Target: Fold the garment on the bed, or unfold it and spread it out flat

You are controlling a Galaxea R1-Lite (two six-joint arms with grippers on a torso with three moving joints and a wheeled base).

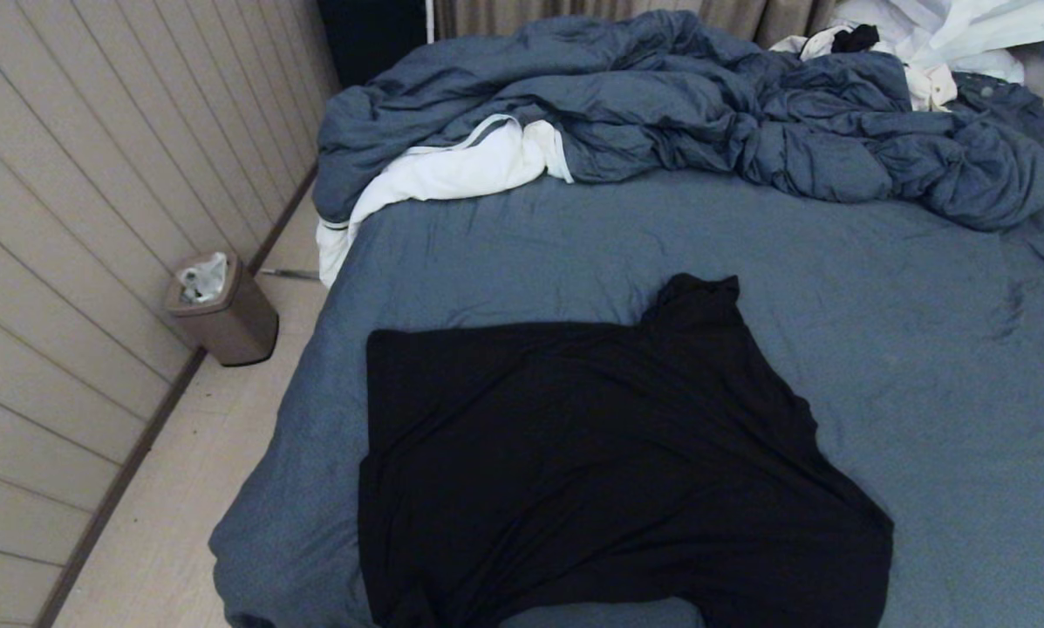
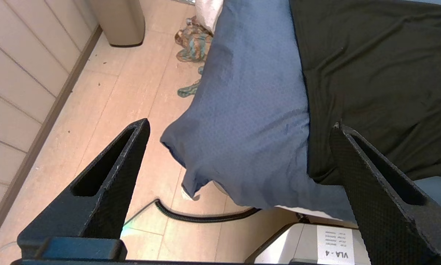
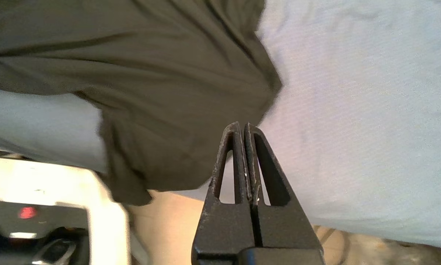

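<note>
The black T-shirt (image 1: 609, 471) lies spread on the near part of the bed (image 1: 923, 366), plain side up, one sleeve pointing away from me. Its print is hidden. Neither arm shows in the head view. My left gripper (image 2: 240, 127) hangs open above the bed's near left corner, one finger over the floor, the other over the shirt's (image 2: 375, 73) edge, with nothing between them. My right gripper (image 3: 241, 127) is shut on nothing, its tips just off the shirt's (image 3: 150, 92) near right corner, above the sheet (image 3: 360, 110).
A rumpled blue duvet (image 1: 678, 113) with white lining fills the far end of the bed. White clothes (image 1: 940, 35) pile at the far right. A bin (image 1: 221, 310) stands on the floor by the left wall. A cable (image 2: 202, 217) and patterned cloth (image 2: 192, 40) lie on the floor.
</note>
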